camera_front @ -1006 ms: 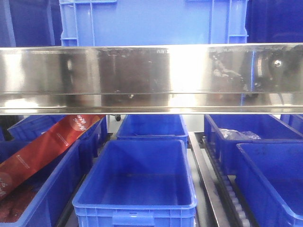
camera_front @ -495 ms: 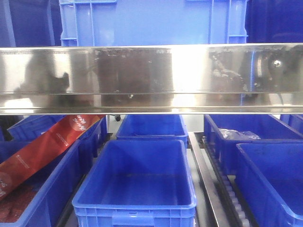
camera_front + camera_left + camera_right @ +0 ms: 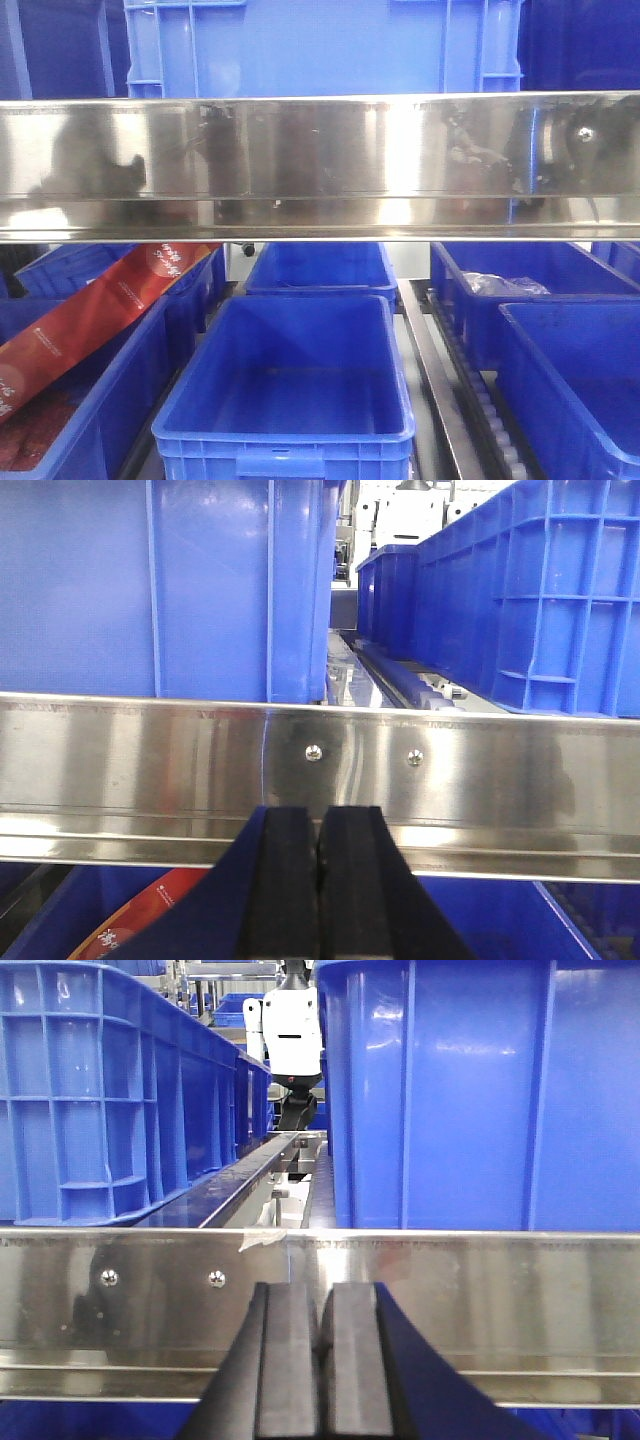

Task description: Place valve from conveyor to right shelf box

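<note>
1 steel shelf rail [image 3: 320, 165] across the frame's middle, 1 blue crate [image 3: 320, 48] above it, 6 blue bins below, 1 empty bin [image 3: 290, 385] at lower centre, 1 red packet [image 3: 95, 305] at lower left

shelf rail [image 3: 320, 165]: steel, horizontal | upper tier: blue crate [image 3: 320, 48] | lower tier: blue bins [image 3: 290, 385]

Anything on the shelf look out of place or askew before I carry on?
One thing: a long red package lies tilted in the lower-left blue bin, its upper end poking up over the rim. The middle blue bin looks empty, and a clear plastic bag sits in the rear right bin. No valve shows.
</note>
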Tool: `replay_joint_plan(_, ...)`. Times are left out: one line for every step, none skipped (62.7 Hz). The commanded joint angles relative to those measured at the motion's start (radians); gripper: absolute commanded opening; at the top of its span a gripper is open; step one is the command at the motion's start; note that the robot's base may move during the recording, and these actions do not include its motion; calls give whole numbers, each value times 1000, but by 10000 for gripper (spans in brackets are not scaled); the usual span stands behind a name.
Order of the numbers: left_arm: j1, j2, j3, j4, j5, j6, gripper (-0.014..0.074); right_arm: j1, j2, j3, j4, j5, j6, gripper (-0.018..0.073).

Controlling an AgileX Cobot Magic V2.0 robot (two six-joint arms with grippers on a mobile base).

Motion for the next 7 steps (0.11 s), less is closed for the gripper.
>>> replay_joint_plan(2, -6, -2, 3, -14, -6, -111, -7, -4, 3, 7, -23, 1, -168)
replay_joint_plan(2, -6, -2, 3, -14, -6, -111, -7, -4, 3, 7, -23, 1, -168)
replay_joint_plan(2, -6, -2, 3, -14, -6, -111, -7, -4, 3, 7, -23, 1, -168)
replay_joint_plan(2, -6, -2, 3, -14, -6, -111, -7, -4, 3, 7, -23, 1, -168)
replay_joint_plan(2, -6, -2, 3, -14, -6, -111, -7, -4, 3, 7, -23, 1, -168)
replay_joint_plan(2, -6, -2, 3, -14, -6, -111, -7, -4, 3, 7, -23, 1, -168)
replay_joint_plan(2, -6, -2, 3, -14, -6, -111, -7, -4, 3, 7, -23, 1, -168)
